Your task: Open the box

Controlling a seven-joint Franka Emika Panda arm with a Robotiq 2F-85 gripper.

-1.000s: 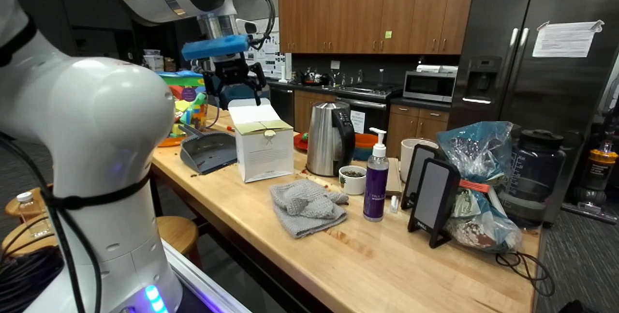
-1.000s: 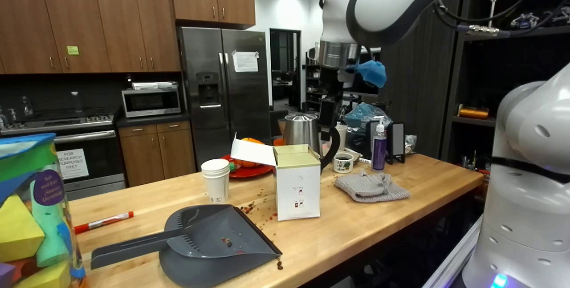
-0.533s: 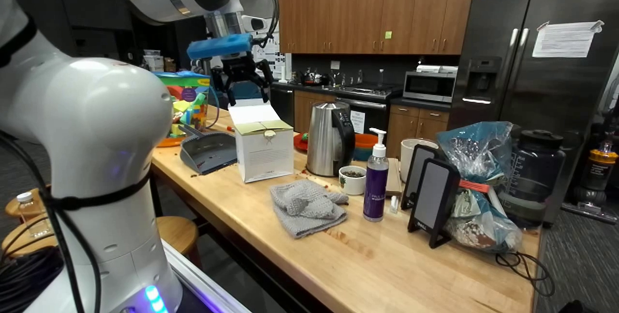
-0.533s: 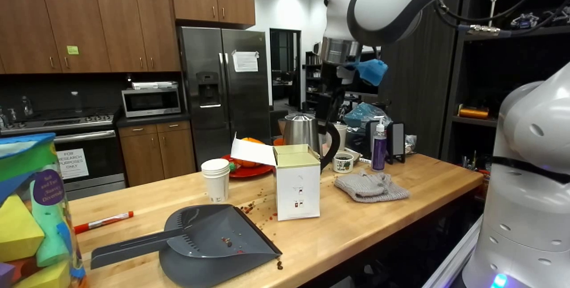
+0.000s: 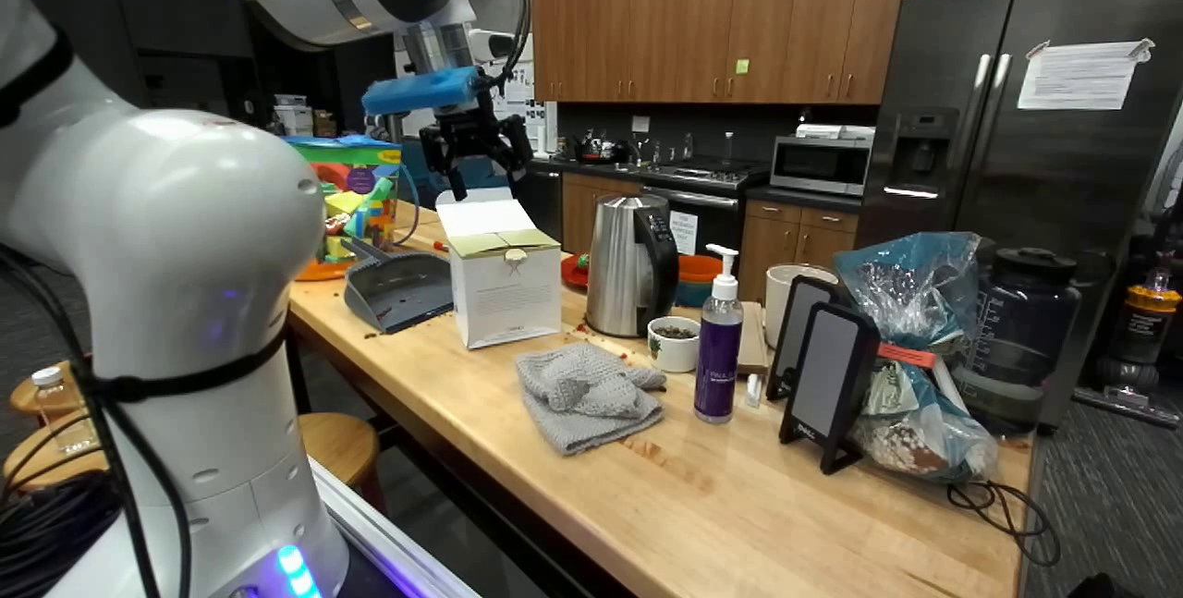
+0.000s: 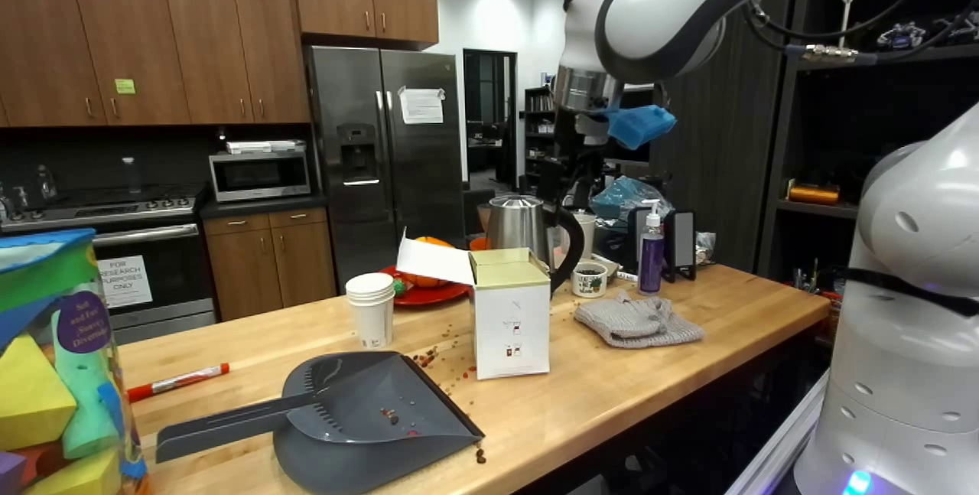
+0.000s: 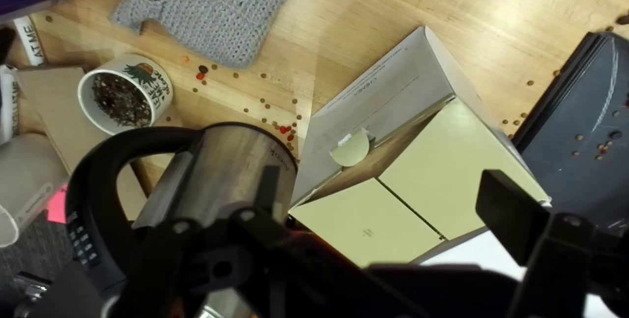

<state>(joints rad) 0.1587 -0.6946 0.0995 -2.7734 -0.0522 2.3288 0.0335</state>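
Wrist view close above the box [image 7: 432, 175] (exterior views farther back).

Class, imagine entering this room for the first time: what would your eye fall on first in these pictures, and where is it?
Probably the large white robot arm, filling the left of an exterior view, with its open gripper above the table. Next, perhaps, the white box between the grey dustpan and the steel kettle, its lid open but yellow-green inner flaps covering most of its top.
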